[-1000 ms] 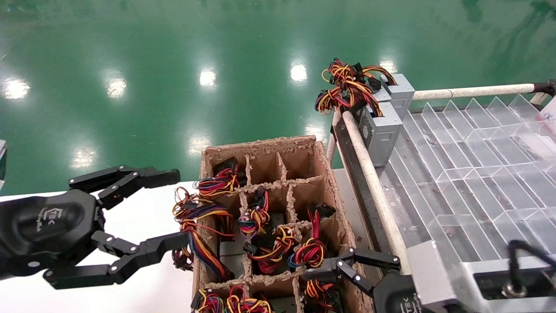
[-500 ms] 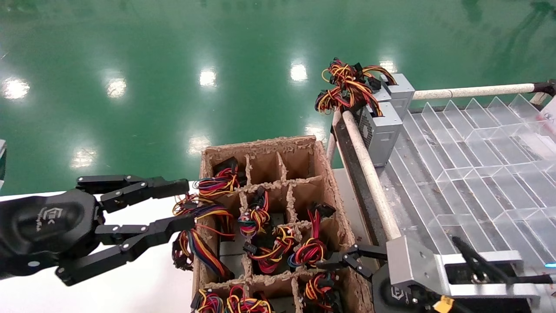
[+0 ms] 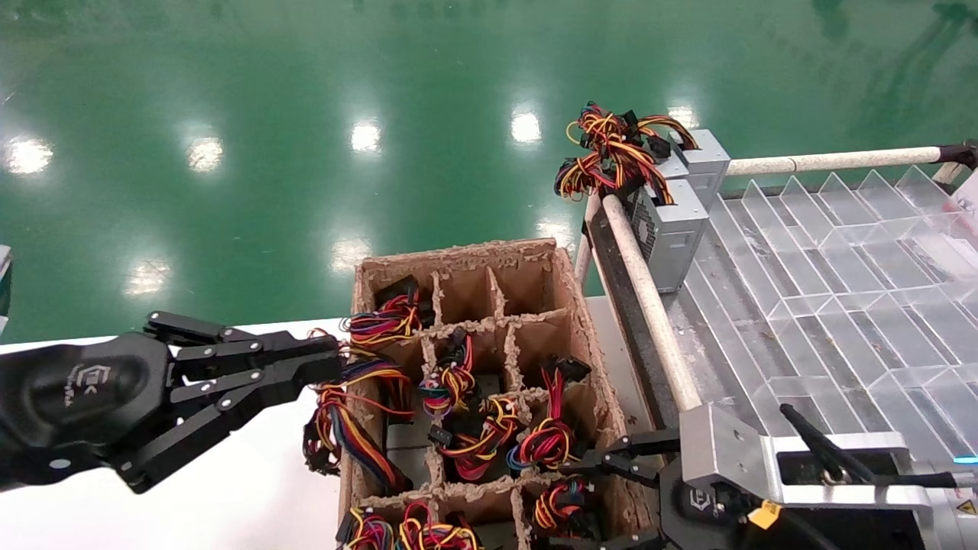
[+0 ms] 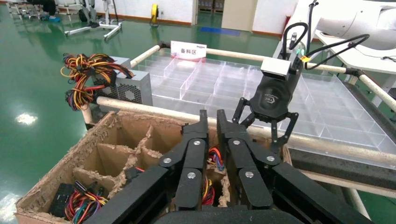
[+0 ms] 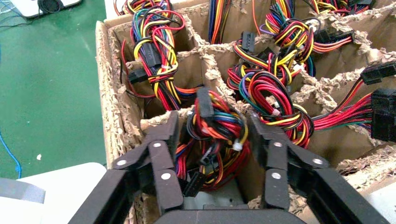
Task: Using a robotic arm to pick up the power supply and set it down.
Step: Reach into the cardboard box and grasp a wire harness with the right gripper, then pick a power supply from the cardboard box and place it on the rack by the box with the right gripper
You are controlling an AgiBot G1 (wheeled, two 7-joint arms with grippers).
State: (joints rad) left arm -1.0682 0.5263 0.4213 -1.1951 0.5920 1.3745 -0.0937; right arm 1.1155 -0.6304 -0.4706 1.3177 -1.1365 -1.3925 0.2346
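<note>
My right gripper (image 3: 603,458), black on a silver wrist block, hangs over the near right cell of the cardboard box (image 3: 458,252). It is open, its fingers on either side of a red, yellow and black wire bundle (image 5: 215,135). Below the bundle shows the silver top of a power supply (image 5: 210,198), standing in that cell. My left gripper (image 3: 325,368) is shut on nothing at the box's left wall, its tips next to loose wires. In the left wrist view, the left gripper (image 4: 212,116) points across the box towards the right gripper (image 4: 261,135).
Several other cells hold wire bundles (image 3: 451,382). Two more silver power supplies (image 3: 672,229) stand at the far left corner of a clear divided tray (image 3: 840,305), behind a padded rail (image 3: 649,305). The box rests on a white table (image 3: 252,504) above a green floor.
My left gripper has gone from wide open to shut and has stayed in place by the box's wires. My right gripper has shifted left and down over the near right cell.
</note>
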